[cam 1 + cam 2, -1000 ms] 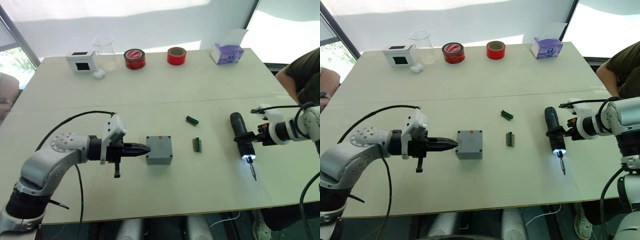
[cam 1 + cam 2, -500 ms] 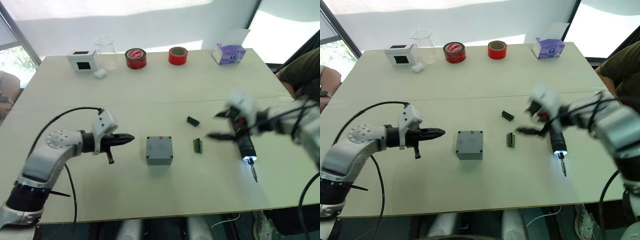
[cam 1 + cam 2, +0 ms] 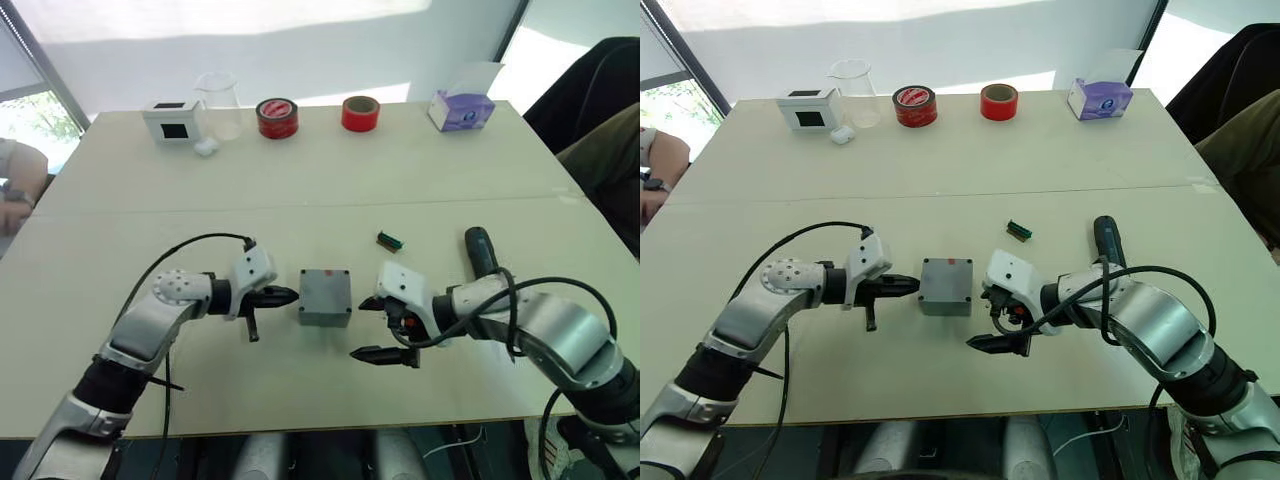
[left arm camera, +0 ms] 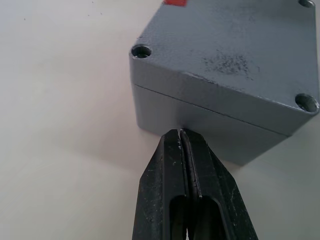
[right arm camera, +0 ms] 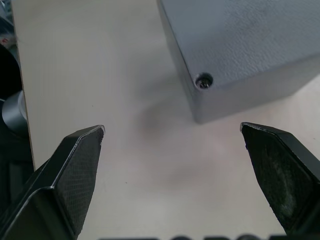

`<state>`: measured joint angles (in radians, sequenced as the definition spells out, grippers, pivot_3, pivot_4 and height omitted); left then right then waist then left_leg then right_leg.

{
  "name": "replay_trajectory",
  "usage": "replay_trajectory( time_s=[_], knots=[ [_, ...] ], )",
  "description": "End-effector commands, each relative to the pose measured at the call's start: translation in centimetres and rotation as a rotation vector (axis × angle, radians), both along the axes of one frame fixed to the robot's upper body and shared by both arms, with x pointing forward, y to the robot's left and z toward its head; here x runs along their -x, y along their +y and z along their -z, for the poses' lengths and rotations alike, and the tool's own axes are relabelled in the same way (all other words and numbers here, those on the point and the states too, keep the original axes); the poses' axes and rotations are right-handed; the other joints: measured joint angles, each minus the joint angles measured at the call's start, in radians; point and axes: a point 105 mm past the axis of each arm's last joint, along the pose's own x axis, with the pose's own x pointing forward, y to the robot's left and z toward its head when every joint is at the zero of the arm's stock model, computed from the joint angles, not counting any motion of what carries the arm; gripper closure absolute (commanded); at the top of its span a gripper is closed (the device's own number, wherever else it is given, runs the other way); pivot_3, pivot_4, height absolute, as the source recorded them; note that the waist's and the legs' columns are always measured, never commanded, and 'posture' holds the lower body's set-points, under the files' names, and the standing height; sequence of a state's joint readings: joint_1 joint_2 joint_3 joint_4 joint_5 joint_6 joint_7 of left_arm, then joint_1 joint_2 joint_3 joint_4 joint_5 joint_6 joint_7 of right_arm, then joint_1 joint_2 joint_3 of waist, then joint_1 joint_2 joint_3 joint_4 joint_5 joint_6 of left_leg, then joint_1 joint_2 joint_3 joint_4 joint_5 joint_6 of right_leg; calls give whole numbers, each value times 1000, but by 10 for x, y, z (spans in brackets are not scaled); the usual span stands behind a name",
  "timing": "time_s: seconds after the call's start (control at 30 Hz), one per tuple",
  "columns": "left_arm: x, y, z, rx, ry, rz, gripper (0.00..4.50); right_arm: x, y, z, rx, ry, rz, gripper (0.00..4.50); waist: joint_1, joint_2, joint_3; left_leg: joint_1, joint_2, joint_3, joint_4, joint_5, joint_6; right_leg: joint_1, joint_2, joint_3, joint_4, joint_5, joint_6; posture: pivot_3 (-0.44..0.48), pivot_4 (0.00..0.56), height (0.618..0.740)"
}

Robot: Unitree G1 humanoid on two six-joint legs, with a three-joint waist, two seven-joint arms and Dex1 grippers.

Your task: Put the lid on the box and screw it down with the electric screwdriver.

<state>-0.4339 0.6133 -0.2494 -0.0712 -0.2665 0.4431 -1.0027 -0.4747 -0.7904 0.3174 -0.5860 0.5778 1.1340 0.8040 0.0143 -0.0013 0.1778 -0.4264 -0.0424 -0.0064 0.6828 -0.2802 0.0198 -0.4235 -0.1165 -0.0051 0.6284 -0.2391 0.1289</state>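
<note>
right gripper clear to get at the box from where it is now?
Probably yes. The right gripper is open beside the box with bare table between them. The left gripper, shut, touches the opposite side.

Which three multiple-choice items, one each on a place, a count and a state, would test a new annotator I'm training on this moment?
1. Where does the screwdriver lie?
A. On the table beyond the right arm
B. In the right hand
C. On the box

2. How many tape rolls stand at the table's far edge?
A. One
B. Two
C. Three

3. How are the two hands set?
A. Both open
B. Left open, right shut
C. Left shut, right open

Answers:
1. A: the tool lies on the table, and the right hand holds nothing.
2. B: a dark red roll and a bright red roll.
3. C: the left hand has its fingers pressed together at the side of the box, while the right hand's fingers stand wide apart.
</note>
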Motion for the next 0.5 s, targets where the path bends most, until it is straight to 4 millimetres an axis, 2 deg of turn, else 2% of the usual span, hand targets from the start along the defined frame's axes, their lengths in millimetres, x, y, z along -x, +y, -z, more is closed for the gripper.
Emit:
replay_trajectory(
  time_s=[0.03, 0.17, 0.23, 0.3, 0.37, 0.5],
  knots=[
    [-8, -11, -5, 12, -49, 41, 4500, 5, 9, -10, -49, 5, -23, 14, -1, 0, 0, 0, 0, 0, 0, 0, 0, 0, 0, 0, 0, 0, 0, 0, 150, 740],
    [-18, -9, -1, -5, -73, 27, 4500, 8, 12, -11, -62, 23, -18, 14, -3, 0, 0, 0, 0, 0, 0, 0, 0, 0, 0, 0, 1, 0, 0, 0, 150, 740],
    [-29, -1, -5, -7, -96, -16, 4500, 9, 5, -16, -66, 16, 3, 14, -3, 0, 0, 0, 0, 0, 0, 0, 0, 0, 0, 0, 1, 0, 0, 0, 150, 740],
    [-30, 13, -7, -15, -100, -50, 4500, 7, -11, -26, -48, -20, 28, 14, -2, 0, 0, 0, 0, 0, 0, 0, 0, 0, 0, 0, 1, 0, 0, 0, 150, 740],
    [-21, 26, -6, -31, -83, -62, 4500, -1, -26, -36, -14, -106, 37, 14, -3, 0, 0, 0, -1, 0, 0, 0, 0, 0, 0, 0, 1, 0, 0, 0, 150, 740],
    [10, 29, -3, -37, -4, -8, 4500, -29, -35, -39, 32, -243, 66, 14, -12, 0, 0, 1, 1, 0, 0, 0, 1, -1, 0, 0, 1, 0, 0, 0, 150, 740]
  ],
)
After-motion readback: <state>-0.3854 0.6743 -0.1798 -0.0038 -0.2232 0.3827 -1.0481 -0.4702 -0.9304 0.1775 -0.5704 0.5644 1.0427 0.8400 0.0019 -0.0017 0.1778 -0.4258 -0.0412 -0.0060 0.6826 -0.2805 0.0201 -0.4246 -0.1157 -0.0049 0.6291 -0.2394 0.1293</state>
